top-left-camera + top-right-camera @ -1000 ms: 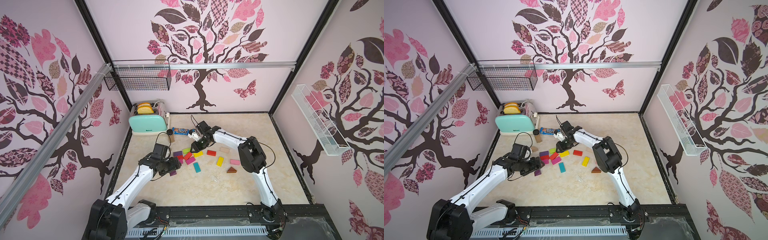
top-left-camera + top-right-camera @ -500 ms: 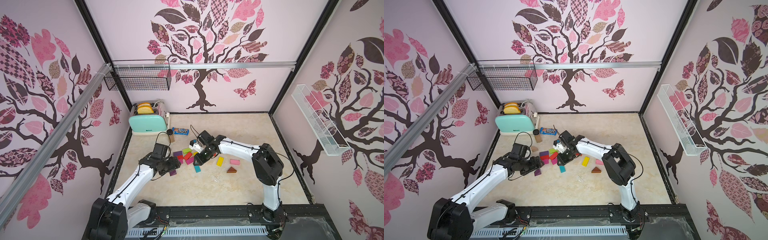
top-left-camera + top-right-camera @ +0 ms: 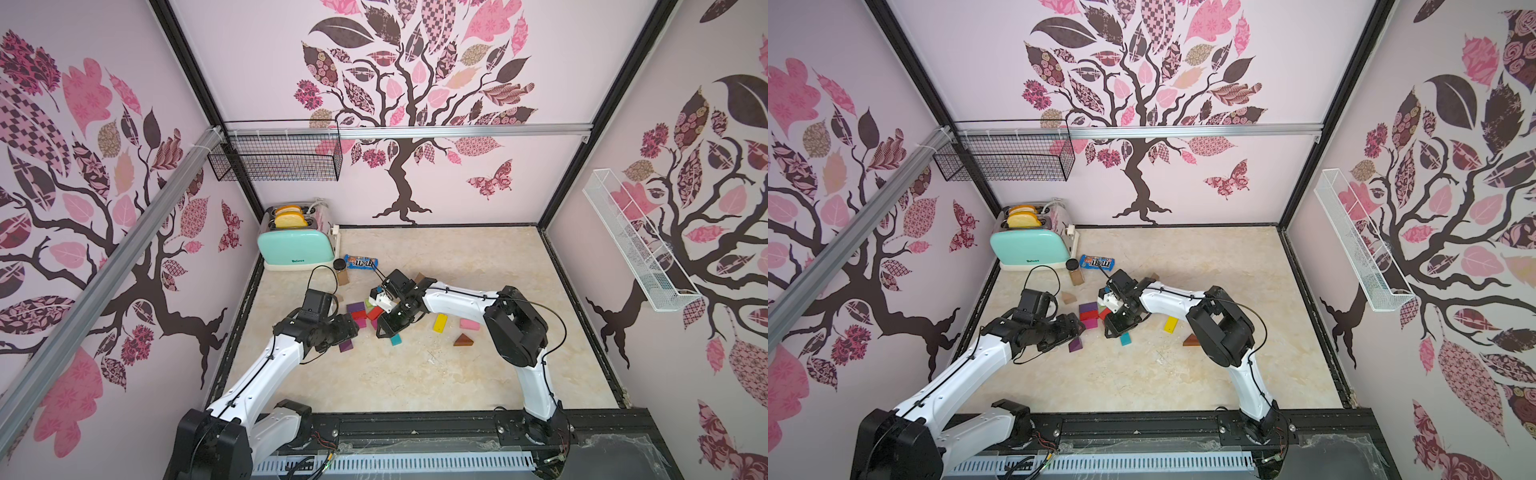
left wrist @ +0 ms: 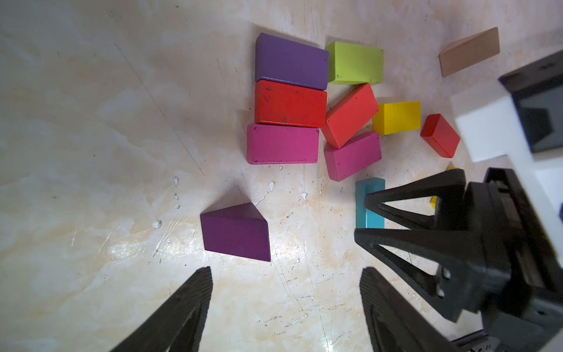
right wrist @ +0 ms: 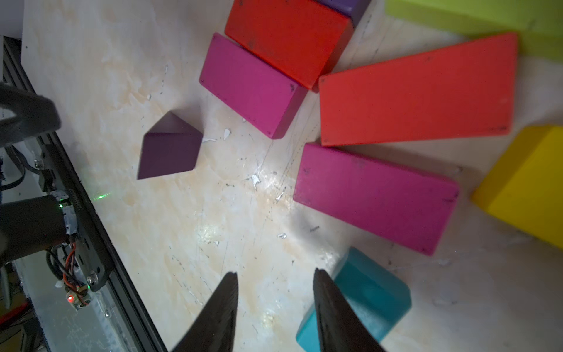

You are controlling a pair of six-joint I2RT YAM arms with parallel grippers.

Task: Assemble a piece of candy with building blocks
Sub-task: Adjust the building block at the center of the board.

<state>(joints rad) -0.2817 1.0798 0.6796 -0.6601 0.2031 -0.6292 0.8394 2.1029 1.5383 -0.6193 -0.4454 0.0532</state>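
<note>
The building blocks lie in a loose cluster on the floor: purple, red and magenta rectangles side by side, with green, orange-red, a second magenta and yellow beside them. A purple triangle lies just ahead of my open left gripper, apart from its fingers. My right gripper is open over bare floor, one finger next to a teal block that lies outside the jaws. In both top views the grippers flank the cluster.
A yellow block, a pink block and a brown triangle lie to the right of the cluster. At the back left stand a mint toaster, a black-capped jar and a blue M&M's packet. A tan triangle lies near the left arm.
My right gripper has come from the back by the M&M's packet, across the cluster, down to the teal block. The left arm has stayed where it was.
</note>
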